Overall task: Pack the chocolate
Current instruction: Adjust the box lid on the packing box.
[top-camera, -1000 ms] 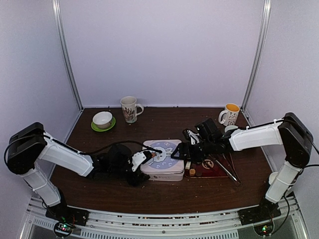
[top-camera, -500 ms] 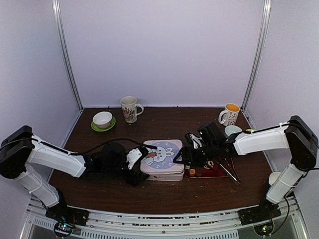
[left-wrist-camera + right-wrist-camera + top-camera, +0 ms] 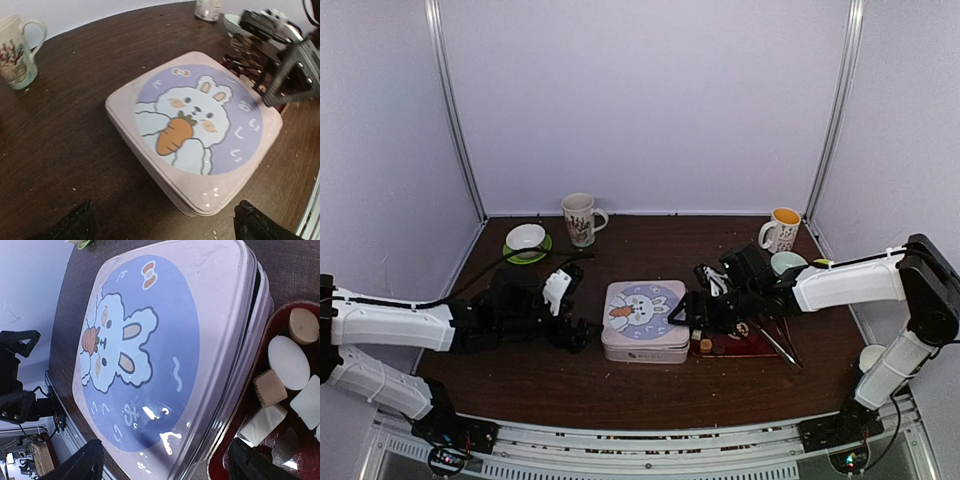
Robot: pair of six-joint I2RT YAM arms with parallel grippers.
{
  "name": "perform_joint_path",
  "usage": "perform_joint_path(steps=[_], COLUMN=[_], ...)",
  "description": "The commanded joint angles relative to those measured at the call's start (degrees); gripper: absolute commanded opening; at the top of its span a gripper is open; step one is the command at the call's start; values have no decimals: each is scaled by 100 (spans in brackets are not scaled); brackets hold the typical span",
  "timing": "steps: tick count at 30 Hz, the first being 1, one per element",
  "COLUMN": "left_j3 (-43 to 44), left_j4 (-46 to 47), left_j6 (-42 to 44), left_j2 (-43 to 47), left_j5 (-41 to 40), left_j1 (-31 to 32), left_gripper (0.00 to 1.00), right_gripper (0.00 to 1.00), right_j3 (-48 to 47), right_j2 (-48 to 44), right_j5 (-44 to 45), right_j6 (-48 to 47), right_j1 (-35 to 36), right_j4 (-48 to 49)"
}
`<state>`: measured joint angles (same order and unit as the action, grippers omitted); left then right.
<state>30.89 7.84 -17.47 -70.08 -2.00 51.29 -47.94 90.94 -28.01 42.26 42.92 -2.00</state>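
The tin [image 3: 643, 320] with a rabbit and carrot on its lid [image 3: 195, 130] sits mid-table. The chocolate [image 3: 287, 362] lies in a red tray [image 3: 748, 347] just right of the tin: white and tan pieces, round and cube-shaped. One tan piece [image 3: 705, 345] shows from above. My left gripper [image 3: 570, 312] is open, a little left of the tin and apart from it; in the left wrist view the left gripper [image 3: 162, 227] holds nothing. My right gripper [image 3: 688, 310] is open over the tin's right edge, with the right gripper [image 3: 170, 465] straddling the rim beside the tray.
Metal tongs [image 3: 775, 340] lie on the tray's right side. At the back stand a patterned mug [image 3: 580, 218], a white bowl on a green saucer [image 3: 526, 240], a yellow-lined mug [image 3: 782, 230] and a pale bowl [image 3: 785, 260]. A white cup [image 3: 868, 355] sits far right.
The lid has come down onto the tin but is still slightly raised on the right. My left gripper has opened, let go of the lid's left edge and drawn back to the left. The right gripper has barely moved.
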Motion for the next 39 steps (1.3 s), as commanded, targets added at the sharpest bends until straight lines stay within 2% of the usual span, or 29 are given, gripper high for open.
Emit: perform_joint_path(steps=[1,5,10,17,23,27,32,39], left_j3=[466,599,989,1720,2372,2516,2576,2571], left_j4=[-485,-713,-723,-730,-1166,-1062,-794,-862], left_j6=[-1008,-1284,-1448,-1776,-1780,-1910,-1984,-1945], left_j2=[19,166,-167,-1141,-1918,-2269,-2433,-2414], left_j5=[-24,-579,87,1153,1283,1594,1947,1897], left_j1=[-470,-516,-815,-1251,-1339,-1441,-1523,-1615], left_gripper=[98,98,97,89,85,83,85,87], right_gripper=[86,86,87,87,88,89,90,89], right_j3=[-97,-114,-171,-484,-631,-743,-874,-1061], right_j2=[-153,-133,-71,99,259,454,630,897], right_j5=[213,263,352,484,589,631,488,-43], right_j6=[110,161,158,110,215,257,261,426], right_j1=[33,47,43,26,0,-36,-37,202], right_j4=[134,171,176,87,100,37,57,266])
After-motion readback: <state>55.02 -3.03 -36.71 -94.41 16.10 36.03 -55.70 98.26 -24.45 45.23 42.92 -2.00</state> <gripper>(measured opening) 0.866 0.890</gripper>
